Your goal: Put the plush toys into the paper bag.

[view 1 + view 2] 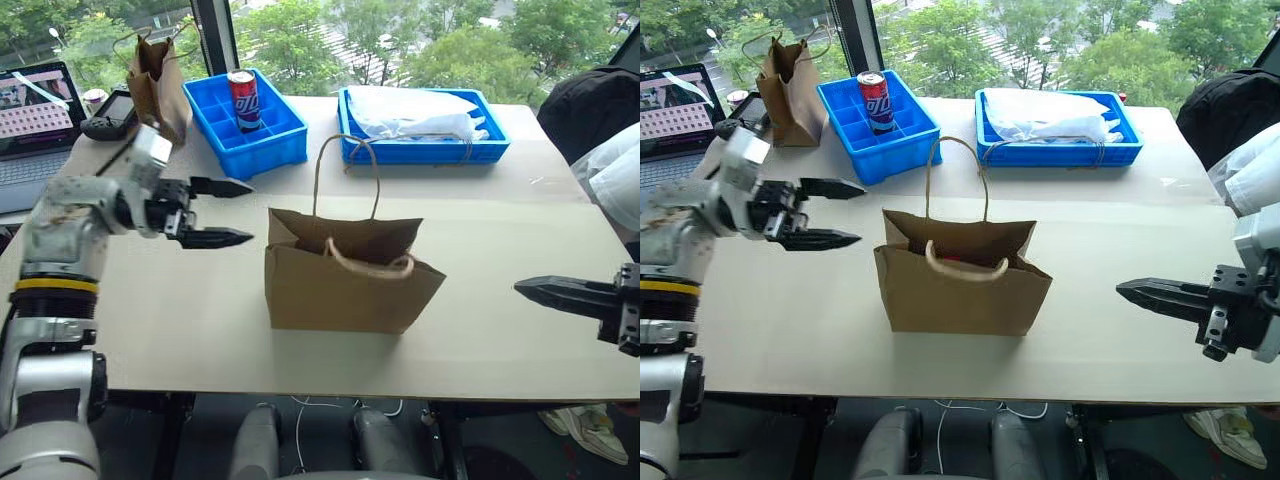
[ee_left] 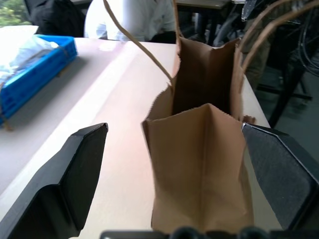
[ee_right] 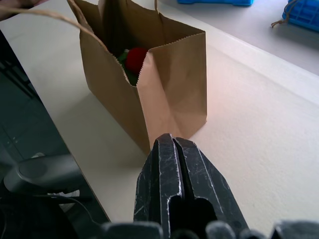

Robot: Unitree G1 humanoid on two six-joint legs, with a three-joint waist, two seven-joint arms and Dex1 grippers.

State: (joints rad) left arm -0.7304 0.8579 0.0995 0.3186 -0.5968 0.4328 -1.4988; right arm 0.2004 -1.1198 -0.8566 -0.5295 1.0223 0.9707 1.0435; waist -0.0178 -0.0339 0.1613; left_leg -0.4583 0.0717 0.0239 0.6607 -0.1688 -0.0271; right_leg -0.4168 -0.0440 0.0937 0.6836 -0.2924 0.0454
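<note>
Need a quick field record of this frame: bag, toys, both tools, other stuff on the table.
paper bag: upright mid-table, mouth open, one handle up, one drooping over the front
plush toys: red chili pepper inside the bag with green beside it; lime-green toy not clearly told apart
left tool: open, empty, beside the bag's left end
right tool: shut, empty, apart from the bag's right end
blue bin: holds a can
blue tray: holds white plastic
narrow brown bag: far left

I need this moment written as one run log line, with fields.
paper bag: upright on table | red plush toy: inside bag | left gripper: open, beside bag, empty | right gripper: shut, empty
</note>
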